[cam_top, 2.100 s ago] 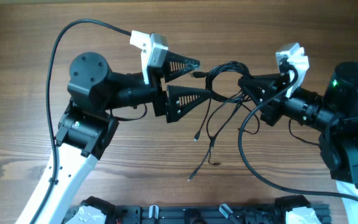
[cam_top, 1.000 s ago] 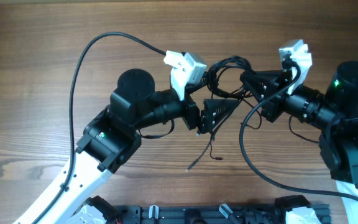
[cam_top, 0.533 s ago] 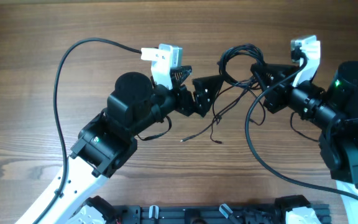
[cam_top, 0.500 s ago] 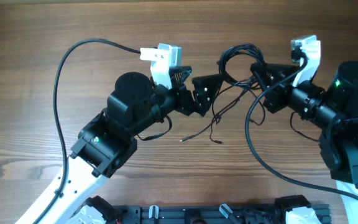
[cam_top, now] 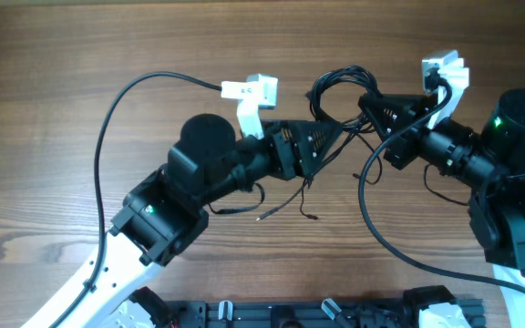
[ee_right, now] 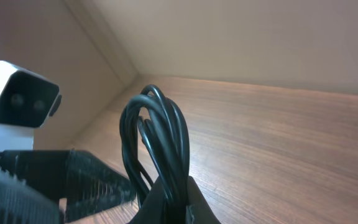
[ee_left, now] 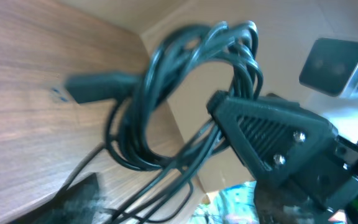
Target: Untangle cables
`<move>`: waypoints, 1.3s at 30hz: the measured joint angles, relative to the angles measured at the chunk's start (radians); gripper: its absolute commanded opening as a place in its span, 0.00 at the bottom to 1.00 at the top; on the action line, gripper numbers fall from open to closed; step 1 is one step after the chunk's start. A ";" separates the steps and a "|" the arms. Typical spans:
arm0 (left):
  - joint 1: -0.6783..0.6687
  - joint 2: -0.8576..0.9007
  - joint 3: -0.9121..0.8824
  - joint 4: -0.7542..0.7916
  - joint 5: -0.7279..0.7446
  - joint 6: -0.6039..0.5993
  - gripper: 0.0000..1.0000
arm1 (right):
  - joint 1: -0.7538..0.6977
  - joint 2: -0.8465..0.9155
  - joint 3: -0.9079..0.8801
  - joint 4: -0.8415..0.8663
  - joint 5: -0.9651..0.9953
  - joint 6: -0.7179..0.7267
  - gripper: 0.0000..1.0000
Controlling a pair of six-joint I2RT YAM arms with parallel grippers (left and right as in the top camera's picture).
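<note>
Since half a second ago my left tool (cam_top: 324, 144) has swung right, up beside the cable bundle (cam_top: 339, 84) my right tool (cam_top: 373, 109) clamps above the tabletop (cam_top: 80, 36). Whether the left is open, I cannot tell. Best: pinch one trailing strand (cam_top: 283, 208), pull slowly away.

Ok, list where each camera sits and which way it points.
Overhead: above the table, looking straight down; both arms show.
Left wrist: on the left arm, facing the cable bundle and right claw; own body barely shows.
Right wrist: on the right arm, facing the left claw; own claw holds the bundle.
All share the bundle.
</note>
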 measured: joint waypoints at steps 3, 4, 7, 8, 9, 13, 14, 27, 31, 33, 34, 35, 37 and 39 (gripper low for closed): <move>-0.014 0.007 0.000 0.009 0.010 -0.012 0.63 | 0.000 0.000 0.000 0.020 -0.043 0.000 0.04; -0.015 0.015 0.000 0.018 0.010 -0.028 0.63 | 0.000 0.000 0.000 0.025 -0.062 0.000 0.04; -0.015 0.033 0.000 0.043 0.010 -0.043 0.66 | 0.000 0.000 0.000 0.026 -0.087 0.000 0.04; -0.015 0.038 0.000 0.053 0.010 -0.047 0.68 | 0.000 0.000 0.000 0.026 -0.092 0.000 0.04; -0.015 0.041 0.000 0.057 0.010 -0.050 0.69 | 0.000 0.000 0.000 0.026 -0.098 0.000 0.04; -0.011 0.045 0.000 0.077 0.010 -0.058 0.66 | 0.000 0.000 0.000 0.024 -0.111 0.000 0.04; -0.008 0.045 0.000 0.076 0.009 -0.059 0.64 | 0.000 0.000 0.000 0.021 -0.112 0.000 0.04; 0.019 0.045 0.000 0.079 -0.018 -0.073 0.04 | 0.000 0.000 0.000 0.027 -0.225 0.000 0.05; 0.019 0.045 0.000 0.080 -0.018 -0.053 0.04 | 0.000 0.000 0.000 0.013 -0.228 -0.036 0.71; 0.028 0.046 0.000 0.061 -0.025 -0.047 0.04 | 0.000 -0.002 0.000 -0.019 -0.194 -0.096 0.80; 0.036 0.047 0.000 0.048 -0.028 -0.043 0.04 | 0.000 -0.002 0.000 -0.028 -0.166 -0.121 0.80; 0.047 0.047 0.000 0.026 -0.032 -0.040 0.04 | 0.000 -0.002 0.000 -0.039 -0.120 -0.156 0.81; 0.054 0.048 0.000 0.017 -0.034 -0.034 0.04 | 0.000 -0.003 0.000 -0.034 -0.064 -0.200 0.81; 0.056 0.048 0.000 0.015 -0.036 -0.030 0.04 | 0.000 -0.008 0.000 -0.012 -0.016 -0.234 0.79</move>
